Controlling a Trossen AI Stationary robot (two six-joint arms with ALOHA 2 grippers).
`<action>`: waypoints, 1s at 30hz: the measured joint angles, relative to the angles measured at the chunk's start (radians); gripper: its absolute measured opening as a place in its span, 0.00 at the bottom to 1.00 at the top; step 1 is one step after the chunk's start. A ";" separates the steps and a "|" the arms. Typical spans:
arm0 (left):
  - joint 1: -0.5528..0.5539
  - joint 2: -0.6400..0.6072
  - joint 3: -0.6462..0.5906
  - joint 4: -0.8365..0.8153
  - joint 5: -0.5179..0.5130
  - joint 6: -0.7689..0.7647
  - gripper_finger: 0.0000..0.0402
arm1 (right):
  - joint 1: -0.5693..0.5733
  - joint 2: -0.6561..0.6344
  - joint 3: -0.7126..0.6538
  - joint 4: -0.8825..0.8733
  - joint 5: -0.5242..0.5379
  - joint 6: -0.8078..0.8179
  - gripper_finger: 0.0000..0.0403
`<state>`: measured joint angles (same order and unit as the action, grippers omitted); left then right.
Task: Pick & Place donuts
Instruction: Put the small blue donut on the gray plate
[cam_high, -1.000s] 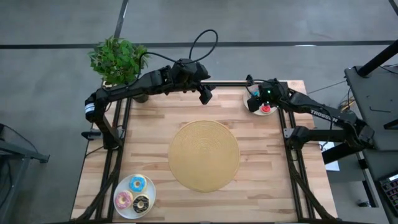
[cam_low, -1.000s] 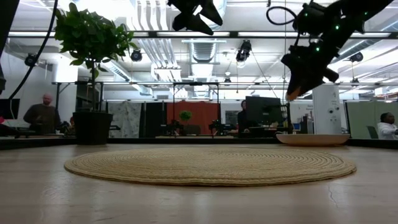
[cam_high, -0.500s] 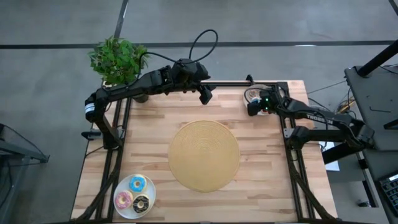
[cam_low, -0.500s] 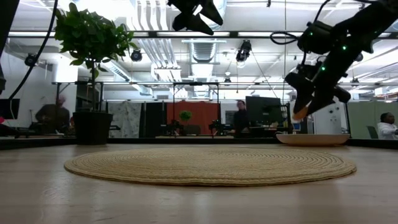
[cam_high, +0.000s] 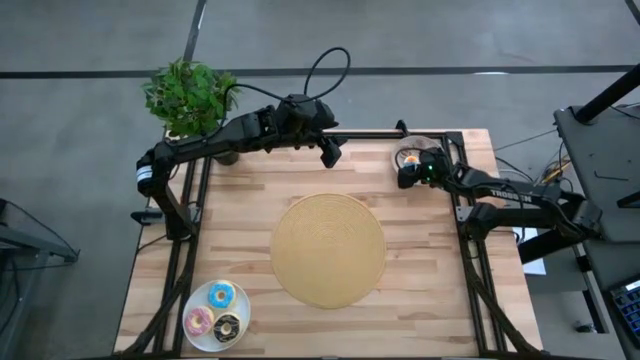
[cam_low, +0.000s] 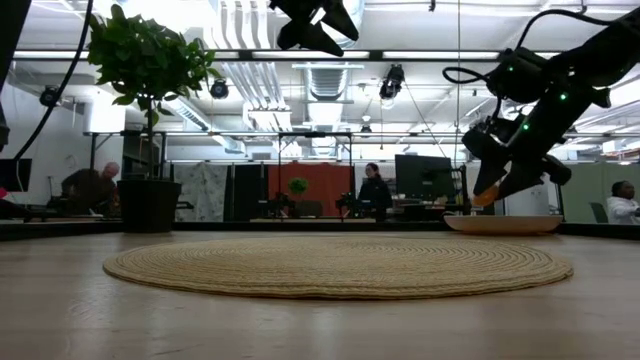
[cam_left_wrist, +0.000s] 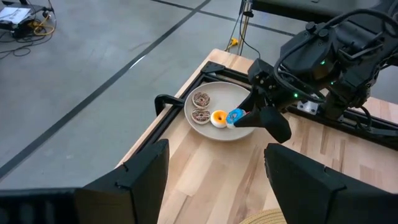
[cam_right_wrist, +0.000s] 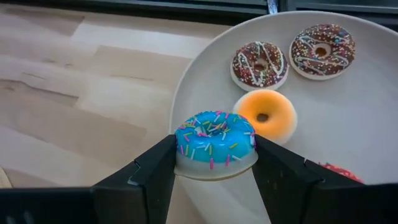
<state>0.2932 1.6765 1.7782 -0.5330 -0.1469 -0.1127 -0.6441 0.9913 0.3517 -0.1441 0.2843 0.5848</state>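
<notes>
A blue-iced donut (cam_right_wrist: 215, 145) with sprinkles sits pinched in the right gripper (cam_right_wrist: 214, 168) over the edge of a white plate (cam_right_wrist: 373, 130) at the tabletop's far right corner. An orange donut (cam_right_wrist: 267, 115) and two chocolate donuts (cam_right_wrist: 260, 64) lie on that plate. The left gripper (cam_high: 330, 152) hangs near the far edge, its fingers spread.

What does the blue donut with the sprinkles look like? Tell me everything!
The blue donut is a small toy ring with shiny bright blue icing, colored sprinkles and a pale base. It sits level, squeezed between the two dark fingers of the right gripper, at the edge of a white plate, beside an orange donut.
</notes>
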 joint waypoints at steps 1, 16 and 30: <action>0.000 0.000 0.000 0.000 0.000 0.000 0.59 | 0.000 0.000 -0.008 0.016 0.000 0.000 0.47; 0.000 0.000 0.000 0.000 0.000 0.000 0.59 | 0.000 0.001 -0.031 0.111 -0.003 0.018 0.47; 0.000 0.000 0.000 0.000 0.000 0.000 0.59 | 0.000 0.008 -0.032 0.119 -0.004 0.018 0.47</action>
<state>0.2932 1.6768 1.7782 -0.5330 -0.1469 -0.1123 -0.6439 0.9997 0.3195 -0.0250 0.2808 0.6029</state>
